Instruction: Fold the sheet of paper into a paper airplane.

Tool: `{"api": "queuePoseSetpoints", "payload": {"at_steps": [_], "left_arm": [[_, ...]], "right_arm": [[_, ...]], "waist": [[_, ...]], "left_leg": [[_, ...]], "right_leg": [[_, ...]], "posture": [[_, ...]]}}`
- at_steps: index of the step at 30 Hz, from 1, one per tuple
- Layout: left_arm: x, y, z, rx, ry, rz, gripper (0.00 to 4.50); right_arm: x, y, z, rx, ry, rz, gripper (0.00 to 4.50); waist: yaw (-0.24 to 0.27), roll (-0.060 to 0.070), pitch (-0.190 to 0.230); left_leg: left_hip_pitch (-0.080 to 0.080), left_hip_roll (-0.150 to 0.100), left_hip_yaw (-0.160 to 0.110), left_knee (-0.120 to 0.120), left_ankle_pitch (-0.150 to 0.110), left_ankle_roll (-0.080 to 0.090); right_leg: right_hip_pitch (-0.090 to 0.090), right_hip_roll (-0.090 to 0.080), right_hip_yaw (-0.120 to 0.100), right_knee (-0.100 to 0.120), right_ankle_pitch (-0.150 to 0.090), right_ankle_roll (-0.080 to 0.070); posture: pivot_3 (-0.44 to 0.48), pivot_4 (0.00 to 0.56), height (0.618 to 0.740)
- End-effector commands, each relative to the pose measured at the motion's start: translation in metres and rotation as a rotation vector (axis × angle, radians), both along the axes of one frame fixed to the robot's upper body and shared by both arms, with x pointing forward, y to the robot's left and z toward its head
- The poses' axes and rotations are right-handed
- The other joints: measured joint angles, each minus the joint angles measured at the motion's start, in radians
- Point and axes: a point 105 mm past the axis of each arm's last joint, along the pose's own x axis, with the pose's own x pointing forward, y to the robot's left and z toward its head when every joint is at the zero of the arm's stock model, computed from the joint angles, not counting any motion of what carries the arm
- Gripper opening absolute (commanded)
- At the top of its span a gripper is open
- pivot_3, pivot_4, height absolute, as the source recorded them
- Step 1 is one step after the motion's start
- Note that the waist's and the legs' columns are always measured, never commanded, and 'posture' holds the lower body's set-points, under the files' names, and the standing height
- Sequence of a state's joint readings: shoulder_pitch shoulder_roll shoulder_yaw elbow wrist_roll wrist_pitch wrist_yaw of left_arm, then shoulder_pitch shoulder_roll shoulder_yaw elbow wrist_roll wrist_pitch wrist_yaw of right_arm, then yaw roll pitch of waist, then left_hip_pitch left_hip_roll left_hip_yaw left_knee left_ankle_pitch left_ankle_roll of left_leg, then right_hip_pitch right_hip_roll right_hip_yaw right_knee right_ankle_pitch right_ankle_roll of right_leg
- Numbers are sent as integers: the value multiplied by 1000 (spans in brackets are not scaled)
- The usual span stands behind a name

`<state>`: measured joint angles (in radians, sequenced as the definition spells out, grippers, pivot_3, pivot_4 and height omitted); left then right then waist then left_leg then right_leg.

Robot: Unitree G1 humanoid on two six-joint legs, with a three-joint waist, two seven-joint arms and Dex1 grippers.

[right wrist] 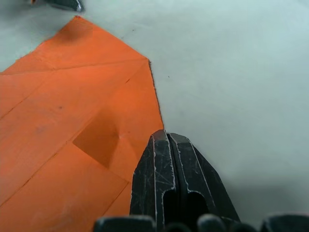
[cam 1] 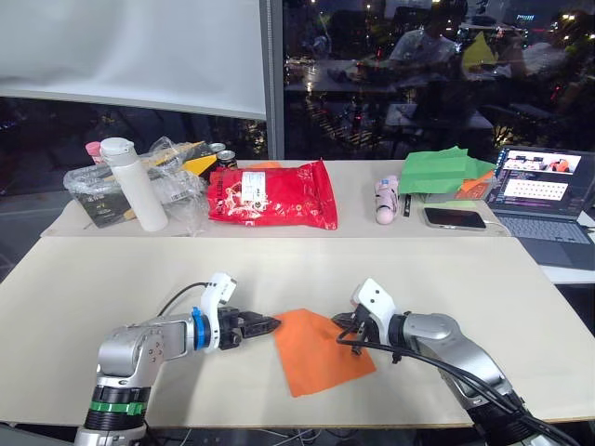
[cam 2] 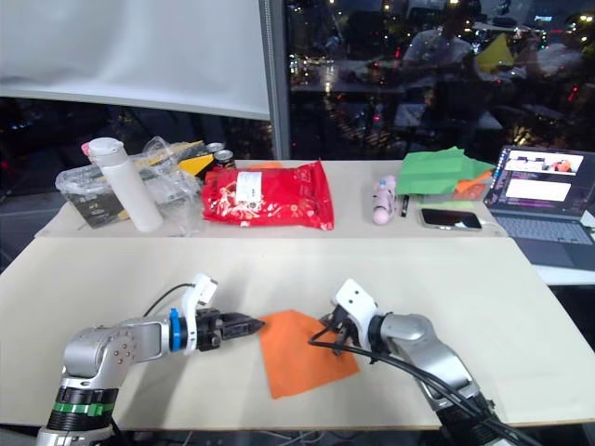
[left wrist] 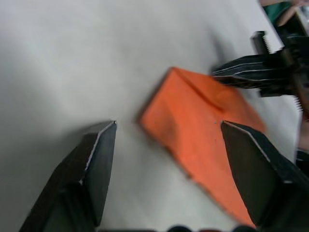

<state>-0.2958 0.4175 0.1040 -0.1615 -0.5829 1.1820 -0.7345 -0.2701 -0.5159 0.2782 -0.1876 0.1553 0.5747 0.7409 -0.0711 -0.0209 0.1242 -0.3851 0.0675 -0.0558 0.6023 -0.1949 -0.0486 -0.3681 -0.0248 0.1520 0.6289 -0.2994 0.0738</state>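
Here, left fingers [left wrist: 96, 159] apart, right fingers [right wrist: 166, 179] pressed together

head stereo pair looks forward and down over the table [cam 1: 84, 279] from above and behind both arms; both eyes share the whole tabletop, the right eye's scene set slightly leftward; left wrist camera sits close, low over the table, looking along its parted fingers [left wrist: 91, 169] at the orange paper [left wrist: 203, 130]; right wrist camera closer still, looking along closed fingers [right wrist: 174, 183] onto the same paper.
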Motion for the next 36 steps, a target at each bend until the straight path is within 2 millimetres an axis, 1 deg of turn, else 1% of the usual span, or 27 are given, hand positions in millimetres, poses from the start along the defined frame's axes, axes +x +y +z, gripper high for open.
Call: {"api": "queuePoseSetpoints", "payload": {"at_steps": [1, 2, 5, 10, 13, 17, 19, 20, 22, 23, 24, 26, 27, 29, 31, 36], "left_arm": [[1, -15, 0, -23, 22, -14, 3447], [1, -17, 1, -35, 28, -12, 3447], [1, -21, 4, -50, 28, -26, 2632], [1, -24, 13, -64, 20, -72, 966], [4, -24, 18, -46, -3, -88, 32], [11, -24, 20, 42, -79, -140, 32], [20, -26, 15, 233, -226, -281, 32], [25, -27, 13, 299, -278, -334, 32], [42, -34, 23, 316, -356, -369, 32], [49, -39, 28, 325, -398, -395, 32], [53, -42, 29, 367, -443, -440, 32], [58, -42, 21, 513, -535, -562, 32], [61, -44, 19, 550, -567, -600, 32], [65, -53, 24, 518, -596, -621, 32], [63, -62, 29, 480, -621, -652, 32], [58, -68, 26, 490, -690, -712, 32]], "right_arm": [[-5, 4, -7, -7, 27, 16, 0], [-5, 3, -7, -8, 26, 14, 0], [-5, 1, -7, -9, 25, 1, 0], [-5, -1, -4, 2, 18, -21, 0], [-3, 1, 5, 24, -6, -33, 0], [-1, 3, 21, 52, -43, -36, 0], [-3, 8, 30, 81, -77, -13, 0], [-3, 9, 31, 89, -89, -10, 0], [-4, 13, 28, 97, -97, -8, 0], [-4, 16, 26, 106, -94, -8, 0], [-5, 18, 23, 111, -90, -11, 0], [-5, 21, 18, 111, -83, -17, 0], [-5, 22, 16, 110, -81, -19, 0], [-4, 22, 14, 105, -81, -24, 0], [-2, 19, 11, 101, -78, -49, 0], [-1, 13, 3, 80, -55, -88, 0]], "waist": [[1, 1, 0], [1, 0, 0], [0, 0, 0], [2, 0, 0], [1, 0, 0], [2, 0, 1], [3, 0, 3], [4, 0, 4], [10, 1, 4], [13, 0, 5], [19, 0, 5], [26, -1, 6], [27, -1, 6], [28, 0, 6], [28, 0, 6], [27, 0, 6]], "left_leg": [[0, 0, 0, 0, 0, 0], [0, 0, 0, 0, 0, 0], [0, 0, 0, 0, 0, 0], [-1, 0, 0, -1, 0, 0], [-2, 0, 0, -1, 0, 0], [-2, 0, 0, -1, 0, 0], [-3, -1, 0, -2, 0, 0], [-3, -1, 0, -2, 0, -1], [-3, -1, 0, -4, 1, -2], [-3, -1, 0, -4, 1, -2], [-4, -1, 0, -4, 1, -2], [-6, -2, 0, -4, 1, -2], [-6, -2, 0, -4, 1, -2], [-6, -2, 1, -4, 1, -2], [-6, -2, 1, -5, 1, -1], [-6, -1, 0, -4, 1, -1]], "right_leg": [[0, 0, 0, 0, 0, 0], [0, 0, 0, 0, 0, 0], [1, 0, 0, 0, 0, 0], [0, 0, 0, 0, 0, 0], [0, 0, 0, 0, 0, 0], [-1, 0, 0, 0, 0, 0], [-1, 0, 0, 0, 0, 0], [-2, 0, 0, 0, 0, 0], [-2, 0, 0, -2, 1, -2], [-2, 0, 0, -2, 1, -2], [-2, 0, 0, -3, 1, -2], [-3, 0, 0, -4, 1, -2], [-3, 0, 0, -4, 1, -2], [-3, 0, 0, -4, 0, -3], [-3, 0, 0, -4, 0, -4], [-3, 0, 0, -2, 0, -3]], "posture": [[0, 150, 712], [0, 150, 712], [0, 150, 712], [0, 150, 712], [0, 150, 712], [0, 150, 712], [0, 150, 712], [0, 150, 712], [0, 150, 712], [0, 150, 712], [0, 150, 712], [0, 150, 712], [0, 150, 712], [0, 150, 712], [0, 150, 712], [0, 150, 712]]}}
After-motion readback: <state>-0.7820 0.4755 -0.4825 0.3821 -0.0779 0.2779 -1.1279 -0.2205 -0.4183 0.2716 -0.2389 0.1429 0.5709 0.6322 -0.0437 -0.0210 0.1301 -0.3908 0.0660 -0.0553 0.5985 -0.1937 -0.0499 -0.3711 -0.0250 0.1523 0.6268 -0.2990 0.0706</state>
